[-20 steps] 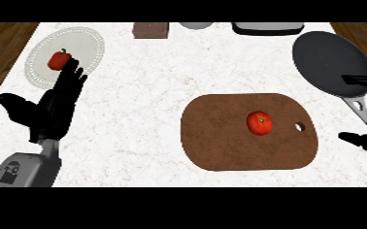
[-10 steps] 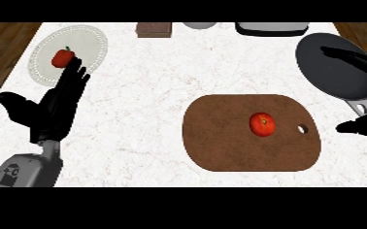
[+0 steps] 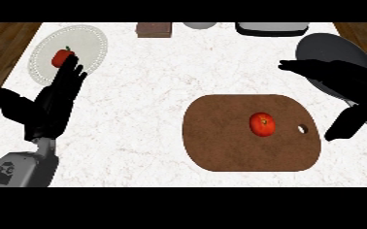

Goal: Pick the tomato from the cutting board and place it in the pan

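Nearest, bottom left: my left forearm (image 3: 28, 167), grey, in from the lower edge. Above it is my left hand (image 3: 52, 104), fingers straight and pointing away, thumb out to the left, holding nothing, at rest on the left side of the desk (image 3: 158, 87). The fingertips overlap the near rim of the plate (image 3: 90, 41). They may be touching it or just over it; the view is too steep to say.

Right of middle: brown cutting board (image 3: 229, 145), rounded corners, flat on the white marbled desk. The tomato (image 3: 262, 124) sits on the board, right of its centre, with nothing touching it. A small hole (image 3: 303, 128) lies near the board's right edge, just beside the tomato.

Right edge: my right hand (image 3: 337, 77), black, spread wide, nothing in it. The fingers stretch leftward past the board's far right corner. The thumb hangs down well apart from them, beside the board's right edge near the hole. The hand is apart from the tomato, to its right and farther off.

Behind the right hand: the pan (image 3: 326, 46), dark grey and round, off the board's far right corner, its near part covered by the hand.

Far left: the plate is pale with a dotted rim. A small red fruit (image 3: 63, 57) with a green stem is on it, just beyond my left fingertips.

Far edge, left to right: brown block (image 3: 154, 29), grey bowl (image 3: 199, 25), pale appliance (image 3: 271, 27), the bowl and appliance cut off at the top. Wood (image 3: 18, 34) shows at the far corners.
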